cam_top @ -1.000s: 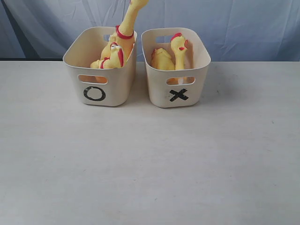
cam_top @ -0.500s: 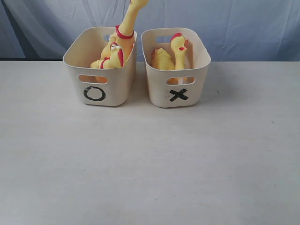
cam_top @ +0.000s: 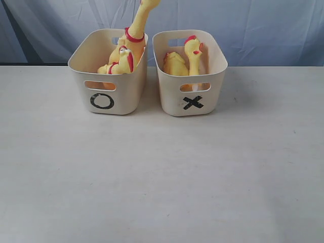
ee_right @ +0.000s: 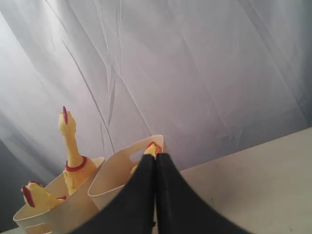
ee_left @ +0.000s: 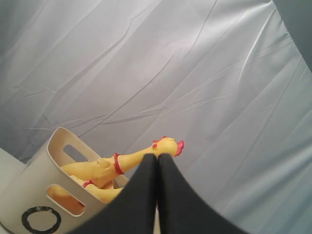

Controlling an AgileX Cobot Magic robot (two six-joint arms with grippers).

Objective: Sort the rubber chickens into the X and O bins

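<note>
Two cream bins stand side by side at the back of the table. The O bin (cam_top: pixel 105 83) holds a tall long-necked rubber chicken (cam_top: pixel 135 30) and a smaller one (cam_top: pixel 121 62). Two more chickens sit in the X bin (cam_top: pixel 195 98), one upright (cam_top: pixel 193 53) and one lower (cam_top: pixel 174 65). Neither arm appears in the exterior view. My left gripper (ee_left: pixel 157 157) is shut and empty, pulled back from the O bin (ee_left: pixel 34 195), with the tall chicken (ee_left: pixel 131 160) beyond its tips. My right gripper (ee_right: pixel 155 156) is shut and empty too, away from the X bin (ee_right: pixel 114 178).
A wrinkled pale blue-grey cloth backdrop (cam_top: pixel 263 25) hangs behind the bins. The light table surface (cam_top: pixel 162 177) stretches out in front of them, with nothing else lying on it in view.
</note>
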